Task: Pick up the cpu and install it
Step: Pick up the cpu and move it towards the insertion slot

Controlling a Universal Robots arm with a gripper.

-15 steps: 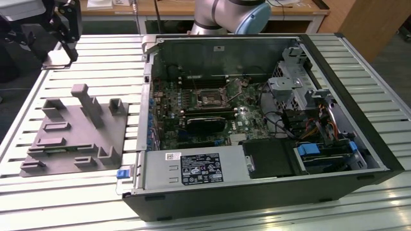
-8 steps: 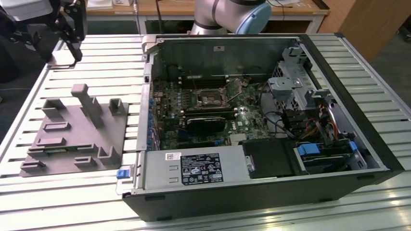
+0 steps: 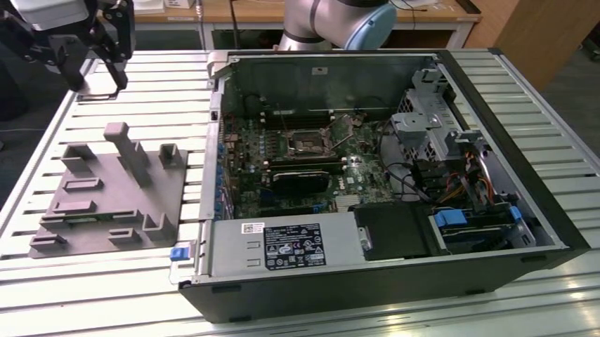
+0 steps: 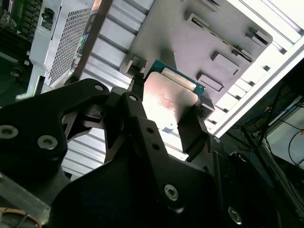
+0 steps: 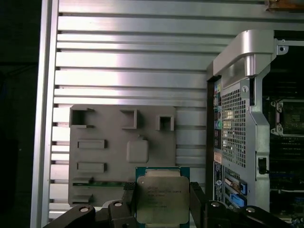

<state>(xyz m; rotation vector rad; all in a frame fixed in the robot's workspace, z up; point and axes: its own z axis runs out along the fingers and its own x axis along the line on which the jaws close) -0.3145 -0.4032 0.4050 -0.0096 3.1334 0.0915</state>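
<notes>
One cpu (image 5: 159, 199) sits clamped between the hand's (image 5: 162, 194) two fingers (image 5: 196, 197), above one fixture (image 5: 109, 152); one open case (image 3: 375, 295) lies beside on the worktop (image 3: 140, 91).

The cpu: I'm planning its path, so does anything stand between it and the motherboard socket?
The gripper holds the cpu outside the computer case. The case's side wall rises between it and the socket. The case is open on top, and nothing visible covers the socket from above.
</notes>
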